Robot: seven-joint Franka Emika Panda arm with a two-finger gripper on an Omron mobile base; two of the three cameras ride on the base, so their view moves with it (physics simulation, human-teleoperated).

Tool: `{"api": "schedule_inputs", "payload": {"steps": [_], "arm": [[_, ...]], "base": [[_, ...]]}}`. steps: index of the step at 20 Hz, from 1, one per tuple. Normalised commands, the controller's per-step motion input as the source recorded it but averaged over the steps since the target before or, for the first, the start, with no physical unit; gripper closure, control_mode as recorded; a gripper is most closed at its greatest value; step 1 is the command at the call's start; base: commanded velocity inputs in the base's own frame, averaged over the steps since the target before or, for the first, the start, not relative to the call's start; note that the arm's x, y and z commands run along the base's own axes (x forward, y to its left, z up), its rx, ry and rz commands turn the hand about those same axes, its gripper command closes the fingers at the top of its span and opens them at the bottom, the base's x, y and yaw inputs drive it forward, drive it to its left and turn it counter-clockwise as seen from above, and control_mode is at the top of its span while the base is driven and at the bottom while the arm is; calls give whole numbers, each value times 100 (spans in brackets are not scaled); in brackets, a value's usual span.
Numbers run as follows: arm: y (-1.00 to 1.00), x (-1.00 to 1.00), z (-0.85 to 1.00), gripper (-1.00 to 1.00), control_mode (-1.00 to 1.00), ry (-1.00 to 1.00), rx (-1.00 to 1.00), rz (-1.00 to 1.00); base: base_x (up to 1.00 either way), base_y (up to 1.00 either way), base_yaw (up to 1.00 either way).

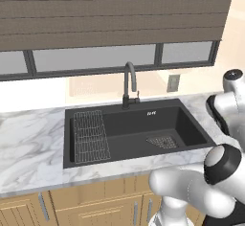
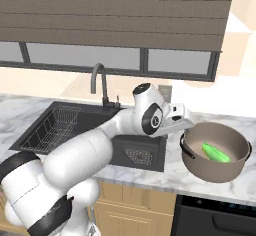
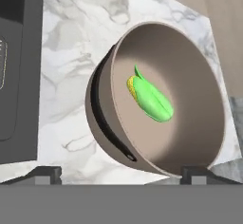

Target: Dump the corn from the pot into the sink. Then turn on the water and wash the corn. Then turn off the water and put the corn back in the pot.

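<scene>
Starting at the left, the sink (image 2: 75, 125) is seen sunk in the marble counter (image 2: 170, 172), with its wire rack (image 2: 52, 126) on the far left, the faucet (image 2: 100, 85) behind, and the drain grate (image 2: 138, 155) toward the right. Next to the right, the gripper (image 2: 192, 124) is held up by the left rim of the pot (image 2: 215, 152), toward the back, its jaws spread wide and nothing grasped. The pot stands on the counter just right of the sink, and the corn (image 2: 216, 152) lies inside it on the bottom.

A slip is judged possible if the rim or the dark handle (image 3: 111, 128) is pinched off-centre: the pot could tilt early and the corn could spill onto the counter instead of the basin.

In the hand view, the corn's long axis is seen running diagonally, yellow tip toward the upper left, green husk toward the lower right.
</scene>
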Motion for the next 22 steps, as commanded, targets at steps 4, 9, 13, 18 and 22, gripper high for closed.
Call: {"api": "schedule_inputs", "payload": {"steps": [4,9,13,18,22], "arm": [[-47,40,-34,-100,-100,0,1,0],[-4,3,-26,-100,-100,0,8,0],[0,8,-42,-100,-100,0,9,0],[0,22,-47,-100,-100,0,5,0],[-5,28,-27,-100,-100,0,4,0]], "base": [[0,0,0],[0,0,0],[0,0,0],[0,0,0],[0,0,0]]}}
